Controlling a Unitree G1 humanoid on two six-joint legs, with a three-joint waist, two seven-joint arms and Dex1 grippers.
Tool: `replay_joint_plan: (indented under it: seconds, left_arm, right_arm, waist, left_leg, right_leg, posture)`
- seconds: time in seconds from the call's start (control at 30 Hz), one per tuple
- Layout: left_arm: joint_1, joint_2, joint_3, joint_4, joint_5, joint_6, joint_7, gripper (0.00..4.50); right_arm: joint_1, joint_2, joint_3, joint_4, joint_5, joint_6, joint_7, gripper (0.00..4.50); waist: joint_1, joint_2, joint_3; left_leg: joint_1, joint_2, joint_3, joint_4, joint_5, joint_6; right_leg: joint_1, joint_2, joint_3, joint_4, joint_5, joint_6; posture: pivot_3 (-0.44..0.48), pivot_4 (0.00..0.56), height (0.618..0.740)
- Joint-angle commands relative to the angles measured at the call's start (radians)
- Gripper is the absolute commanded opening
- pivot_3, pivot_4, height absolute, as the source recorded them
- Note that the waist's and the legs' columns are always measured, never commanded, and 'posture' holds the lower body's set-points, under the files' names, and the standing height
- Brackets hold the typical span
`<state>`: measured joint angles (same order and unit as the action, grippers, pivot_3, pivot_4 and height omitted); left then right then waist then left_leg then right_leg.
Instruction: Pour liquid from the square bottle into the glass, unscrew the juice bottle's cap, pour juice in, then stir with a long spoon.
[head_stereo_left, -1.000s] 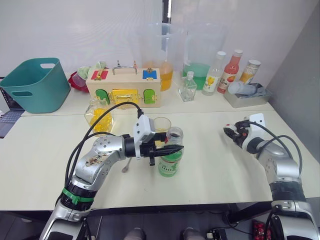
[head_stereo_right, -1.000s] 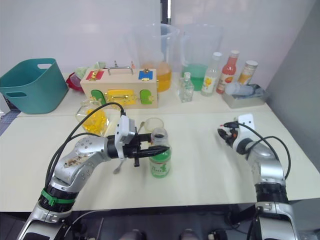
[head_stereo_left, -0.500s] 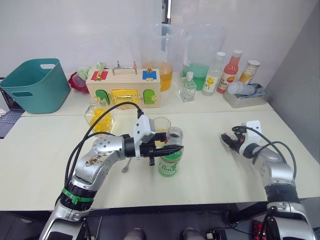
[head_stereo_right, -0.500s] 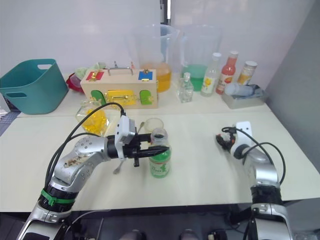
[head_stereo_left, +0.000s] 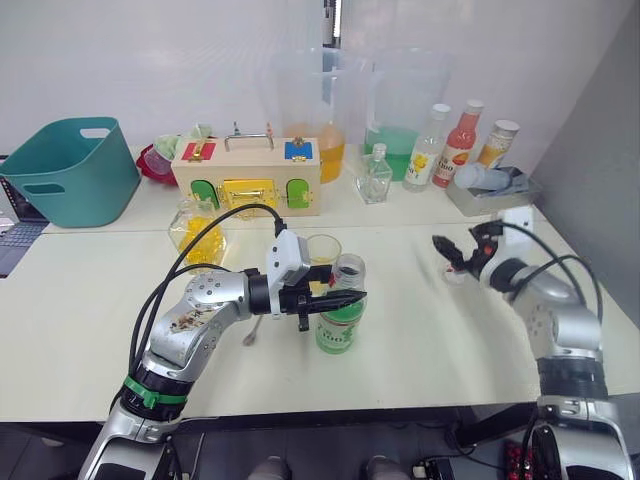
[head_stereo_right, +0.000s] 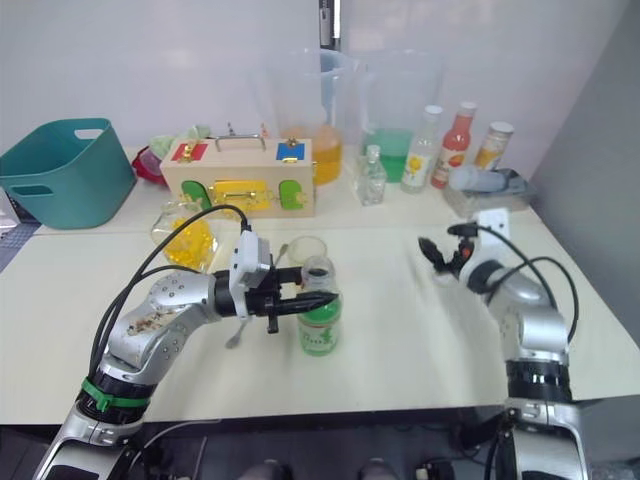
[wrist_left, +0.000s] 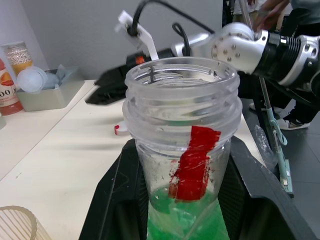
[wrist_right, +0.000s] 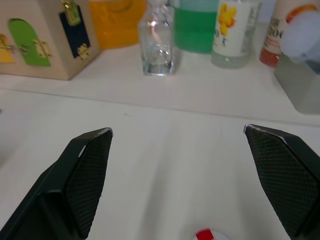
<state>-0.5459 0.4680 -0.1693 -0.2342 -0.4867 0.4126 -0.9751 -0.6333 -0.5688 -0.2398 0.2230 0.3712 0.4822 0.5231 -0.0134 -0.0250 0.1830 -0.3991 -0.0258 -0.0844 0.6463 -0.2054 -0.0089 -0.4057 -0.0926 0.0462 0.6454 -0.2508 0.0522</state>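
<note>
Our left gripper (head_stereo_left: 345, 298) is clenched round the juice bottle (head_stereo_left: 341, 305), which stands open-necked at table centre with the glass (head_stereo_left: 323, 249) a small gap away from it at 11 o'clock. The cap (wrist_right: 209, 235) lies on the table at 3 o'clock, under our right gripper (head_stereo_left: 447, 254), whose fingers are spread and empty. The risk, we judge, is in the tilt: the glass sits so close that the swinging bottle could knock it, or juice could miss its narrow mouth and spill.
</note>
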Motion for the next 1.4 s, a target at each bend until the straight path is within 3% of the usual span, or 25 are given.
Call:
replay_joint_plan:
  seconds: [0.03, 0.17, 0.27, 0.37, 0.6, 0.83, 1.03, 1.2, 1.4]
  left_arm:
    - [0.004, 0.018, 0.025, -0.033, -0.017, 0.054, 0.020, 1.40]
    - [0.009, 0.033, 0.051, -0.082, -0.061, 0.143, 0.058, 1.40]
    - [0.011, 0.041, 0.058, -0.101, -0.074, 0.174, 0.070, 1.40]
    - [0.028, 0.064, 0.130, -0.182, -0.138, 0.243, 0.125, 1.40]
    - [0.089, 0.141, 0.291, -0.333, -0.253, 0.432, 0.285, 1.40]
    - [0.227, 0.238, 0.543, -0.405, -0.330, 0.500, 0.385, 1.40]
    - [0.307, 0.297, 0.638, -0.414, -0.313, 0.528, 0.455, 1.40]
    - [0.271, 0.322, 0.615, -0.361, -0.285, 0.503, 0.477, 1.40]
    - [0.155, 0.329, 0.511, -0.242, -0.200, 0.420, 0.449, 1.40]
  right_arm:
    - [-0.137, -0.146, -0.027, -0.049, 0.043, 0.022, 0.139, 4.47]
    - [-0.169, -0.256, 0.017, -0.089, 0.105, 0.036, 0.370, 4.47]
    - [-0.168, -0.275, 0.018, -0.105, 0.131, 0.049, 0.430, 4.47]
    - [-0.113, -0.327, 0.045, -0.153, 0.183, 0.064, 0.609, 4.47]
    - [-0.108, -0.345, 0.067, -0.157, 0.249, 0.125, 0.739, 4.47]
    - [-0.088, -0.303, 0.104, -0.182, 0.274, 0.164, 0.772, 4.47]
    - [-0.083, -0.249, 0.132, -0.195, 0.274, 0.166, 0.768, 4.47]
    - [-0.066, -0.214, 0.140, -0.232, 0.279, 0.176, 0.742, 4.47]
    - [-0.020, -0.193, 0.116, -0.318, 0.313, 0.212, 0.674, 4.47]
  waist:
    - [0.000, 0.001, 0.001]
    - [-0.004, 0.001, 0.000]
    - [-0.015, 0.000, 0.000]
    - [-0.018, 0.000, 0.000]
    - [-0.024, 0.000, 0.001]
    - [-0.026, 0.000, 0.001]
    - [-0.010, -0.001, 0.001]
    - [0.005, -0.002, 0.001]
    - [0.011, -0.002, 0.001]
  left_leg:
    - [0.000, 0.000, 0.000, 0.000, 0.000, 0.000]
    - [0.000, 0.002, 0.000, -0.001, -0.001, 0.002]
    - [0.000, 0.004, 0.000, -0.001, -0.002, 0.004]
    - [0.000, 0.003, 0.001, -0.001, -0.002, 0.004]
    - [-0.002, 0.003, 0.001, -0.001, -0.002, 0.004]
    - [-0.002, 0.004, 0.001, -0.001, -0.002, 0.004]
    - [-0.002, 0.002, 0.001, 0.000, -0.002, 0.003]
    - [-0.004, 0.002, 0.001, 0.000, -0.002, 0.003]
    - [-0.006, 0.002, 0.001, 0.000, -0.002, 0.002]
  right_leg:
    - [0.000, 0.000, 0.000, 0.000, 0.000, 0.000]
    - [0.000, 0.002, -0.001, -0.001, 0.000, 0.000]
    - [0.001, 0.003, -0.001, -0.004, 0.000, 0.000]
    - [0.000, 0.002, 0.000, -0.003, 0.000, 0.000]
    - [-0.002, 0.002, 0.000, -0.002, 0.000, 0.000]
    - [-0.003, 0.002, 0.000, -0.002, 0.000, 0.000]
    - [-0.003, 0.001, 0.000, -0.003, 0.000, 0.000]
    - [-0.005, 0.001, 0.000, -0.002, 0.000, 0.000]
    - [-0.006, 0.000, 0.000, -0.002, 0.000, 0.000]
  posture:
    - [0.000, 0.150, 0.740]
    - [0.000, 0.150, 0.740]
    - [0.000, 0.150, 0.740]
    - [0.000, 0.150, 0.740]
    - [0.000, 0.150, 0.740]
    - [0.000, 0.150, 0.740]
    - [0.000, 0.150, 0.740]
    - [0.000, 0.150, 0.740]
    - [0.000, 0.150, 0.740]
